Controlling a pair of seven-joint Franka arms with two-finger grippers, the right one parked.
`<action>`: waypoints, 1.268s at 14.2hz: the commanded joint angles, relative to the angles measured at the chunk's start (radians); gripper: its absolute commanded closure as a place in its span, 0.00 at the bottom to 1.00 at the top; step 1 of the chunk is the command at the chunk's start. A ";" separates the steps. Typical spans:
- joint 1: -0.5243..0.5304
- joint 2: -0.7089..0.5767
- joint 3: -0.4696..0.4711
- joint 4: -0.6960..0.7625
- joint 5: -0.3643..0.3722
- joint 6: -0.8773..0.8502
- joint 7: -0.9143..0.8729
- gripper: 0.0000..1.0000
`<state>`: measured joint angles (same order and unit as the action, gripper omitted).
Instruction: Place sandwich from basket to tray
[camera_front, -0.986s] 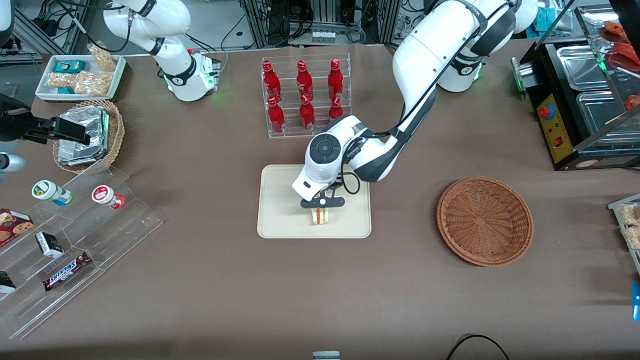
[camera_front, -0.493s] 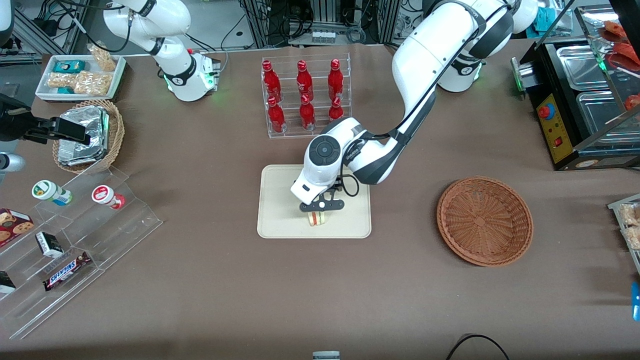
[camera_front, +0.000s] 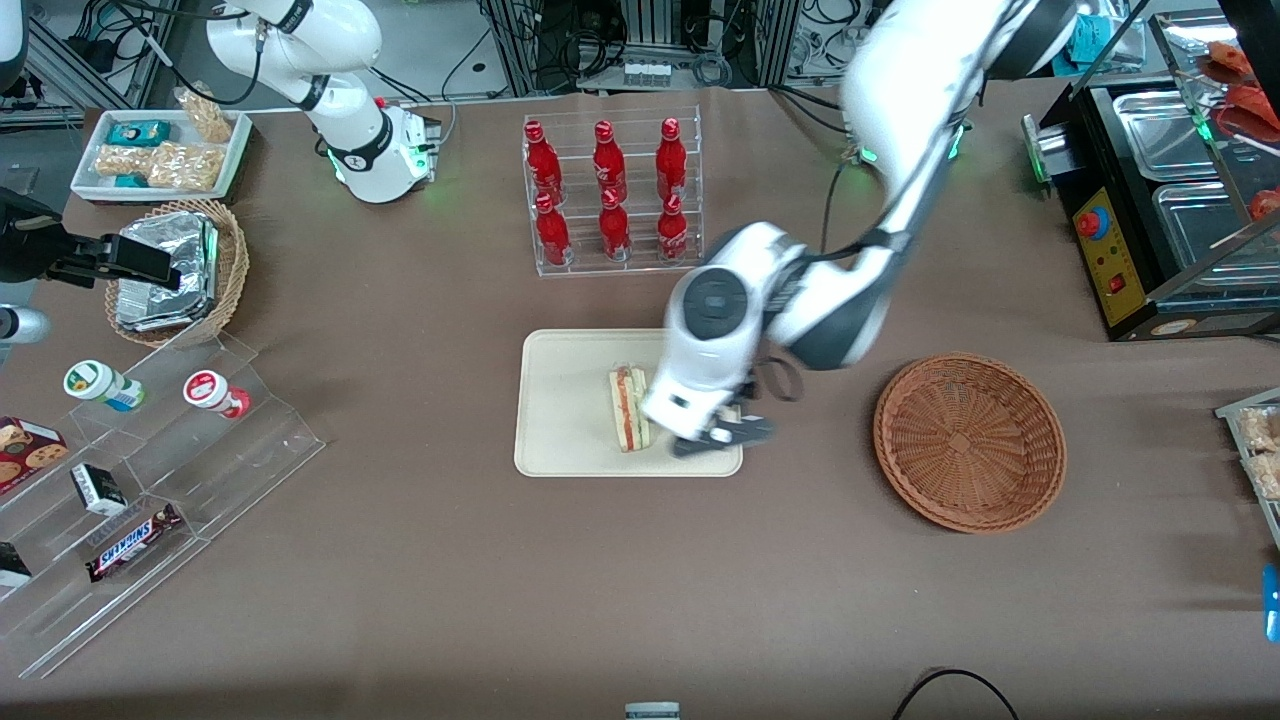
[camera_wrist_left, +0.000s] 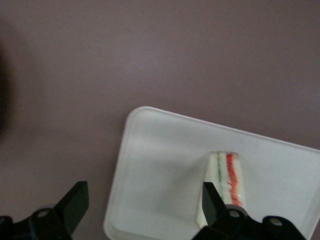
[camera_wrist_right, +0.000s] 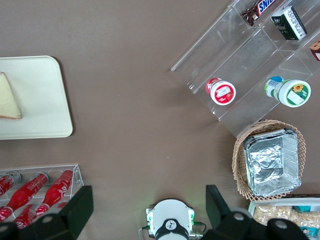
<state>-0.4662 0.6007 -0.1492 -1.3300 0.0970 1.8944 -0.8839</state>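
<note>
The sandwich (camera_front: 628, 409) stood on the tray (camera_front: 560, 400), mid-frame. The gripper (camera_front: 722, 435) beside it was wide open, empty. It had best lift clear without nudging the sandwich.

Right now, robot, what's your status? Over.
Gripper open, above tray edge. Sandwich on tray, released. Basket empty. Nothing in the way.

Soft cloth, smooth plastic, rough wicker

The table cloth (camera_front: 400, 560) looks brown and matt. The tray (camera_front: 560, 400) is smooth, pale plastic, and the sandwich (camera_front: 628, 408) shows soft bread. The basket (camera_front: 968, 440) is rough woven wicker. The gripper (camera_front: 722, 436), spread wide above the tray, has black matt fingers (camera_wrist_left: 74, 202).
</note>
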 joint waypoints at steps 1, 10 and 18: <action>0.124 -0.122 -0.006 -0.057 -0.014 -0.131 0.139 0.00; 0.466 -0.363 -0.003 -0.063 -0.099 -0.489 0.571 0.00; 0.512 -0.384 -0.003 0.046 -0.152 -0.563 0.563 0.00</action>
<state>0.0408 0.2088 -0.1481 -1.3048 -0.0125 1.3474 -0.3120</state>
